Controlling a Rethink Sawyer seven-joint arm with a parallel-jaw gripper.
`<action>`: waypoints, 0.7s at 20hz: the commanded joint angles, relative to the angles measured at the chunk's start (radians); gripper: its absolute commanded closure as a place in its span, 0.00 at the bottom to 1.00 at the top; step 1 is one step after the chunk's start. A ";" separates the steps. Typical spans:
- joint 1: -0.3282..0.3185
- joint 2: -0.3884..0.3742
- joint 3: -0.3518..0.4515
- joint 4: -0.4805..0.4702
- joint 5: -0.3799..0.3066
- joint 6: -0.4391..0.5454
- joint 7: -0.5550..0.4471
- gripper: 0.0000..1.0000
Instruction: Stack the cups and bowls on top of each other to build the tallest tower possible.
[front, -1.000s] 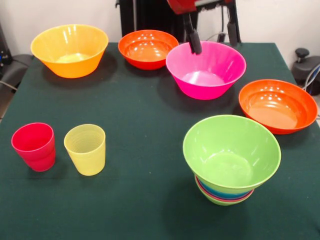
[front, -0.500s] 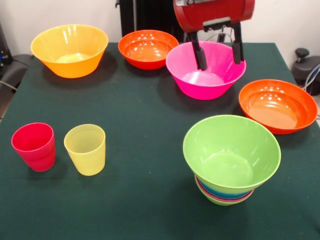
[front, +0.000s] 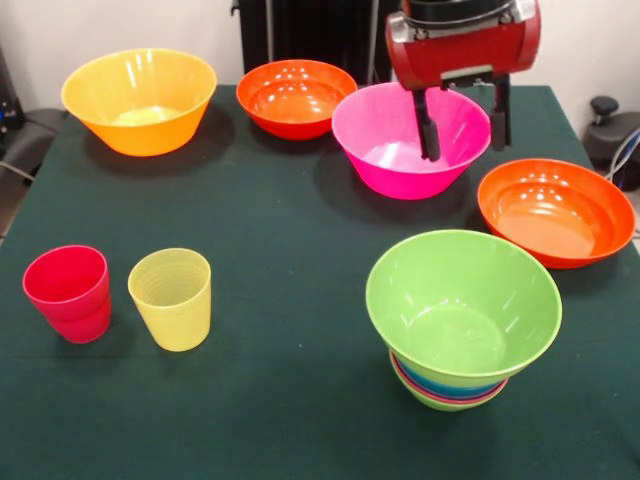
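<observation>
My gripper (front: 466, 148) hangs open over the right side of the pink bowl (front: 385, 135). One finger shows against the bowl's inside and the other just past its right rim, with nothing held. The tower (front: 455, 385) stands at the front right, a large light-green bowl (front: 460, 310) on top and coloured rims banded beneath. A red cup (front: 68, 293) and a yellow cup (front: 171, 298) stand upright side by side at the front left. An orange bowl (front: 555, 210) lies to the right of the pink one.
A big yellow-orange bowl (front: 140, 100) sits at the back left and an orange-red bowl (front: 295, 97) beside it, just left of the pink bowl. The dark green table (front: 270, 260) runs between the cups and the tower.
The gripper has come down into view and moved right, from the pink bowl's back rim to its right side. Bowls and cups have not moved.
</observation>
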 joint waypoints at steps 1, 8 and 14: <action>0.044 0.084 -0.050 0.086 -0.028 -0.081 0.188 0.00; 0.018 0.122 -0.020 0.132 -0.024 -0.186 0.160 0.00; -0.002 0.146 0.006 0.180 -0.018 -0.274 0.152 0.00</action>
